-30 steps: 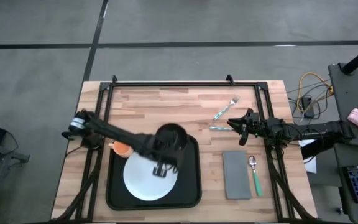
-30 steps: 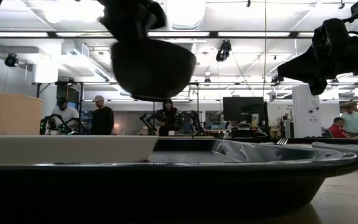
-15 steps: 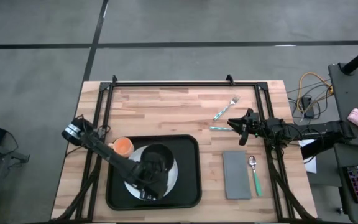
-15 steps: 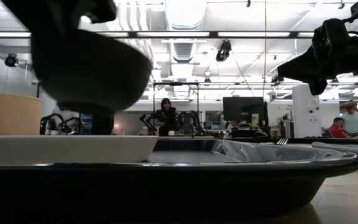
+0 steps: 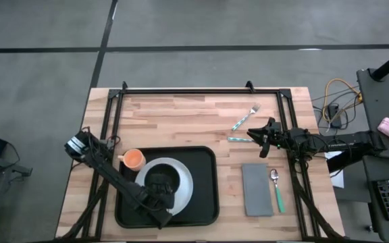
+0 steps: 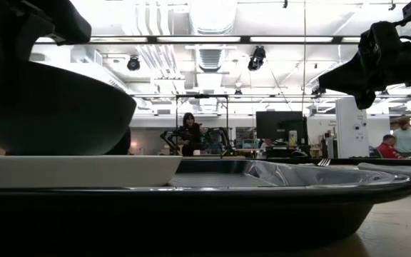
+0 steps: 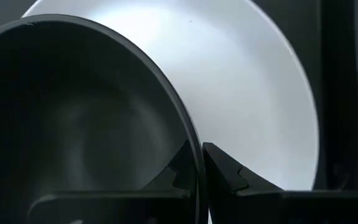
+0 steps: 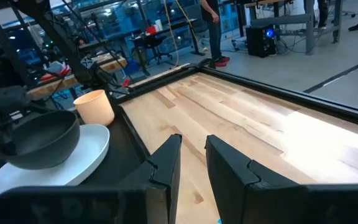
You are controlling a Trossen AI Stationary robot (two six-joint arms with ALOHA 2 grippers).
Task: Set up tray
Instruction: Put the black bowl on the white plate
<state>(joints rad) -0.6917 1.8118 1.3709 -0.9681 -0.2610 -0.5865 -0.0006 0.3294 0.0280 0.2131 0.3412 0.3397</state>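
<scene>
The black tray [image 5: 204,202] lies on the table's near left part, with a white plate [image 5: 184,183] on it. A black bowl [image 5: 159,182] sits over the plate's middle, and my left gripper [image 7: 199,163] is shut on its rim. In the low view the bowl [image 6: 48,107] has its base level with the plate's top [image 6: 77,170]. An orange cup [image 5: 134,159] stands at the tray's far left corner. My right gripper [image 8: 192,158] hovers by the table's right side, holding nothing, its fingers a narrow gap apart. My left gripper pinches the bowl's rim [image 7: 188,132] on the side nearest the table's near edge, one finger [image 7: 179,171] inside the bowl and one [image 7: 229,171] outside. It comes slanting down from the left side. The bowl is upright, its base down at the plate.
A grey napkin [image 5: 256,190] lies right of the tray with a green-handled spoon [image 5: 276,190] beside it. A fork [image 5: 246,118] and another green-handled utensil [image 5: 237,139] lie farther back near my right gripper [image 5: 256,133]. A black frame [image 5: 181,90] edges the table.
My left gripper has carried the bowl from above the tray's far edge toward the near left and down, until it stands at the plate's middle. In the low view the bowl has sunk from well above the plate to its surface.
</scene>
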